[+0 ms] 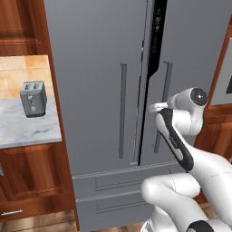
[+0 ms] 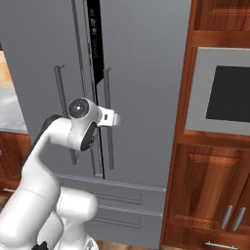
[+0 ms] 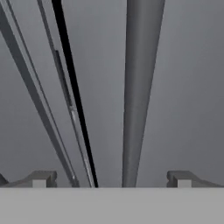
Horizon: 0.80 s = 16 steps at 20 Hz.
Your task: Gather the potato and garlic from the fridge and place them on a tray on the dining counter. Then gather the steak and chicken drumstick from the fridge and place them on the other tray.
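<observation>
A: Facing the fridge (image 1: 99, 81), tall and grey, two doors above, two drawers at the bottom.

B: Doors?

A: Right door (image 1: 190, 50) shut, a dark strip running down the middle seam, wider toward the top. Left door (image 1: 90, 90) flush and shut.

B: And the fingers?

A: Spread wide. In the hand view, two small tips low at the left (image 3: 40, 179) and low at the right (image 3: 181, 178), with the right door's bar handle (image 3: 138, 96) rising between them. Not touching either tip as far as visible; handle nearer the right tip than the left.

B: Gripper position in the room?

A: Gripper (image 3: 111, 179) up against the right door, about midway along the handle (image 1: 164, 106). Wrist seen from the base views just in front of that bar, hand itself largely hidden behind the arm (image 1: 181, 136).

B: Anything else in the hand view?

A: Dark strip slanting left of the handle, then the left door's edge trim as a thin grey strip farther left.

B: Surroundings?

A: Left of the fridge, a marble tabletop (image 1: 27, 129) with a grey toaster (image 1: 33, 98) on it, wood cabinets below. Right of the fridge, red-brown wood cabinetry with a built-in oven (image 2: 222, 95), dark window in a grey frame.

B: Garlic, potato, meat?

A: Cannot tell; fridge interior hidden behind the doors.
</observation>
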{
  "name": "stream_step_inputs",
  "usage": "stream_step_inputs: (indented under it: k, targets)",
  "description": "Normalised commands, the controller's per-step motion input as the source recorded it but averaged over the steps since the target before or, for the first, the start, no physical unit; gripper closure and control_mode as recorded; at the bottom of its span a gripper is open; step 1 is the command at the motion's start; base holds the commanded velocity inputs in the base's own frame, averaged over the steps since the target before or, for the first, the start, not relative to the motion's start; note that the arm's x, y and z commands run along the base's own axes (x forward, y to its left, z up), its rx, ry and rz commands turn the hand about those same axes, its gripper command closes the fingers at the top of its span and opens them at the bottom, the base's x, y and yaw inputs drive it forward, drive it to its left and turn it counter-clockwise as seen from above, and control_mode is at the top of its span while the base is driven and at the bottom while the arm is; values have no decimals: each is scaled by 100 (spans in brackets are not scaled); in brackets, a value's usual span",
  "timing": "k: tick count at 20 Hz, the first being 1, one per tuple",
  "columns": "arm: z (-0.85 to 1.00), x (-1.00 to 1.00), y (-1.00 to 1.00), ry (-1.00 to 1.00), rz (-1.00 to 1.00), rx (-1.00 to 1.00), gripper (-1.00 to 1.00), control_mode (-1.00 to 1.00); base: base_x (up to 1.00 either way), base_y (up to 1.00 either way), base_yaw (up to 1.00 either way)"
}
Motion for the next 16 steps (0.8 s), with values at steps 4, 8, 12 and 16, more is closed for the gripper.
stream_step_inputs:
  k: [4,8,12,16]
  targets:
    - [-6,62,-27,10,6,10,-100,-100,0,0,0]
    - [-21,74,-5,5,4,4,-100,-100,0,0,0]
    - [-19,63,0,-1,0,1,-100,-100,0,0,0]
    - [-24,45,12,-12,-5,1,100,-100,0,0,0]
